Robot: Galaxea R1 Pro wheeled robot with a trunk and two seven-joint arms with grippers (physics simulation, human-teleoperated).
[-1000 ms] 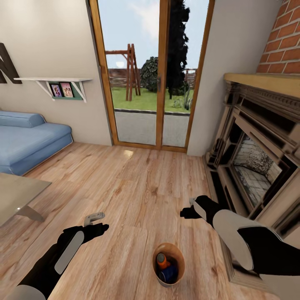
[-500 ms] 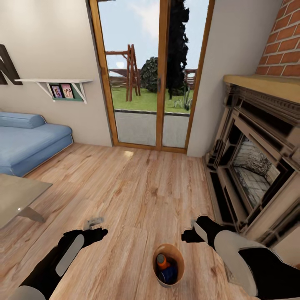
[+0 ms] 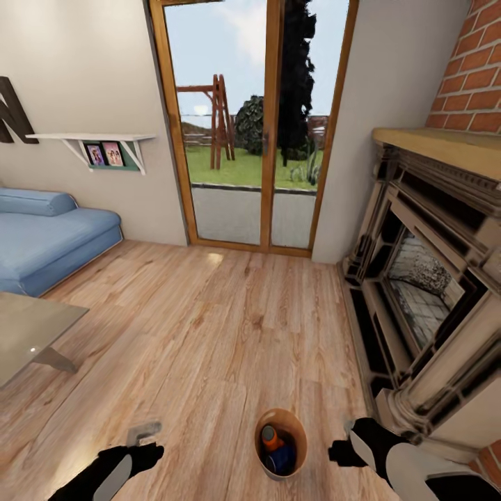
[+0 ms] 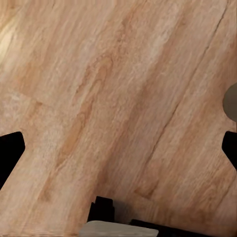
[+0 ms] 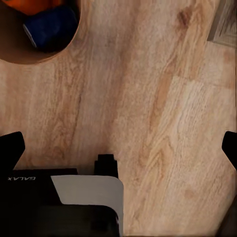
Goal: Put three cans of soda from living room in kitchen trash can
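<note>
- Your left gripper [image 3: 142, 437], 7 o'clock: pulled back and lower than a second ago, jaws spread, empty.
- Your right gripper [image 3: 346, 445], 5 o'clock: likewise retracted, spread, empty.
- Bin [image 3: 280, 442], 6 o'clock, on floor [image 3: 229, 327]: holds orange can [image 3: 271, 438] and blue can [image 3: 282, 459]; third unseen. Arms tucking suggests transit next.
- Sofa [image 3: 49, 236], 10 o'clock.

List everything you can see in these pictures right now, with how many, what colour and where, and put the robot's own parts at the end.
Trash can: one, pale outside, brown inside, on the floor between the two arms.
Soda cans: two visible inside the trash can, one orange, one dark blue; a third cannot be made out.
Floor: light wood planks.
Sofa: one, light blue, far left.
Coffee table: one, glass, near left.
Wall shelf: one, white, holding two framed photos.
Glass doors: wood-framed, ahead.
Fireplace: brick above, beige surround, right.
Left gripper: black arm, black fingers, open, empty.
Right gripper: black and white, jaws unclear.
</note>
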